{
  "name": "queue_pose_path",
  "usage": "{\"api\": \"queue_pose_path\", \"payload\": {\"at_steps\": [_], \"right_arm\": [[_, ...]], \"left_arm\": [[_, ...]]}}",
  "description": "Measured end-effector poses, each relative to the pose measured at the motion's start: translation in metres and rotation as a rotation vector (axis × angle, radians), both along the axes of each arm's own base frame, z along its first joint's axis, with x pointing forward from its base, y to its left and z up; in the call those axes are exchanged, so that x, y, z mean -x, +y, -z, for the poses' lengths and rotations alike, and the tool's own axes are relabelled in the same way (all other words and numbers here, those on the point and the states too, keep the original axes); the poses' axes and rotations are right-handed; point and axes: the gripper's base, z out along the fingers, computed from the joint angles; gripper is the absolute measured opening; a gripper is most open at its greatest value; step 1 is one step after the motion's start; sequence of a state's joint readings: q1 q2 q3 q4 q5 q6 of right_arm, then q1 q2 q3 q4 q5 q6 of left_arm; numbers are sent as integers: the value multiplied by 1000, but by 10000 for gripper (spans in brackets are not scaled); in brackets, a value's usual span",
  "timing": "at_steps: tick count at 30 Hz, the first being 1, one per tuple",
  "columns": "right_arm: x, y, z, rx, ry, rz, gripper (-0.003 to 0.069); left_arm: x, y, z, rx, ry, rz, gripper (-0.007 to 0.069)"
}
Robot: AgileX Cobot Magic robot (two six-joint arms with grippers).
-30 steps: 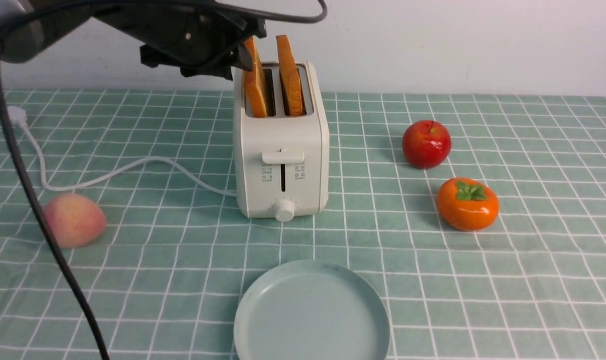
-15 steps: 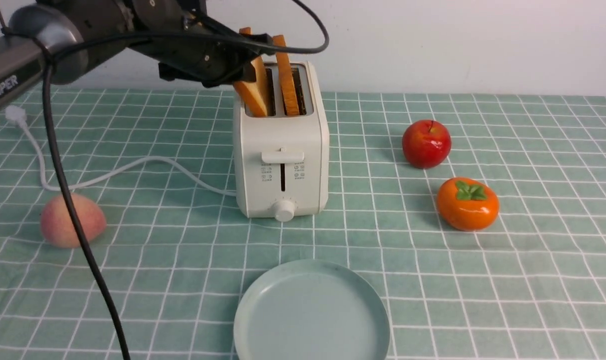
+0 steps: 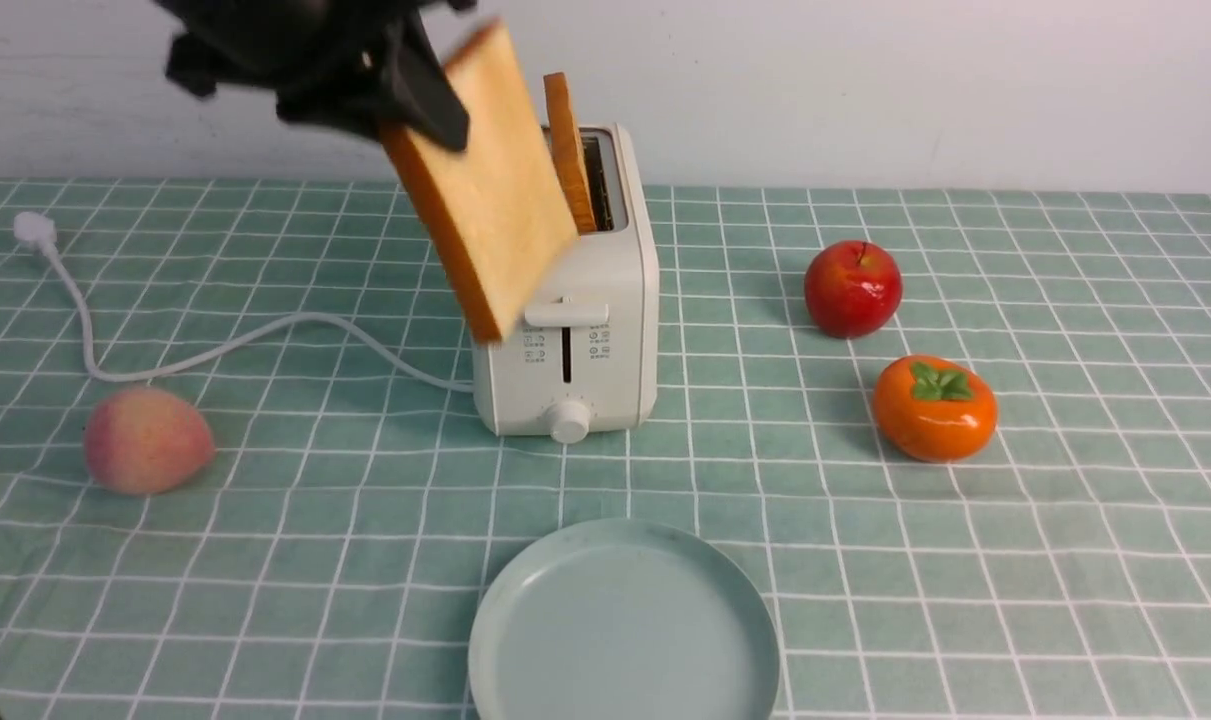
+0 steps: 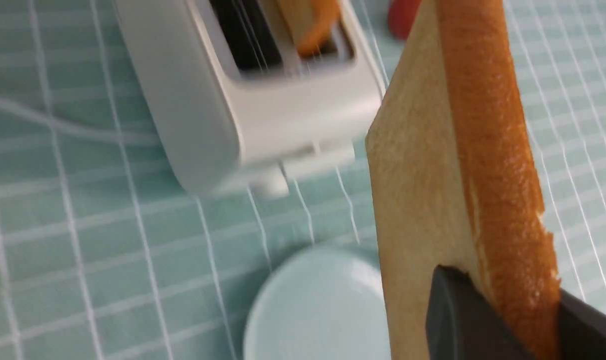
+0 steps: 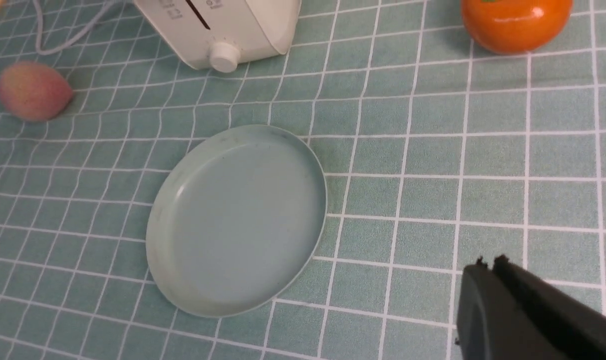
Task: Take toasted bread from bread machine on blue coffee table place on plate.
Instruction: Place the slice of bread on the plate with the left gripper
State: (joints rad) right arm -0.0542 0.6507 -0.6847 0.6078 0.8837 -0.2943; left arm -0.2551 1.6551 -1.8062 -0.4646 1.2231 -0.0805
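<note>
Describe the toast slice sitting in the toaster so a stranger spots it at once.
Find the cream boxy toaster on the teal checked tablecloth. A tan square bread slice stands in its slot on the robot's right. Its twin hangs tilted in the left pincer; this one is ungripped.

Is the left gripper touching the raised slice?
Touching. The left wrist view shows the left gripper with its jaws pressed against both sides of the raised slice.

cut off: left gripper [image 3: 425, 95] upper part by top edge; plate [image 3: 620, 530] by bottom edge | hidden: bread machine [image 3: 605, 360] left slot, behind toasted bread [image 3: 495, 180] hanging under the gripper | unreadable: icons [image 3: 598, 345] | blurred: left wrist view
</note>
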Motion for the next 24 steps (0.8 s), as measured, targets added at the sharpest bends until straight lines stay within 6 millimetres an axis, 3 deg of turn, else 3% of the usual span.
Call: {"api": "queue_pose_path", "payload": {"at_steps": [6, 7, 10, 18, 21, 24], "right_arm": [[0, 4, -3, -72, -7, -7, 14], [0, 4, -4, -78, -7, -7, 14], [0, 6, -5, -111, -13, -16, 15], [0, 8, -7, -125, -24, -28, 20], [0, 8, -7, -130, -19, -32, 22], [1, 9, -7, -137, -17, -35, 22]], "left_arm": [[9, -16, 105, 82, 309, 201, 88], [9, -16, 108, 84, 316, 207, 88], [12, -22, 147, 164, 369, 239, 88], [-3, -30, 208, 208, 477, 234, 99], [-6, -30, 222, 190, 504, 228, 143], [-7, -29, 231, 167, 524, 231, 244]]}}
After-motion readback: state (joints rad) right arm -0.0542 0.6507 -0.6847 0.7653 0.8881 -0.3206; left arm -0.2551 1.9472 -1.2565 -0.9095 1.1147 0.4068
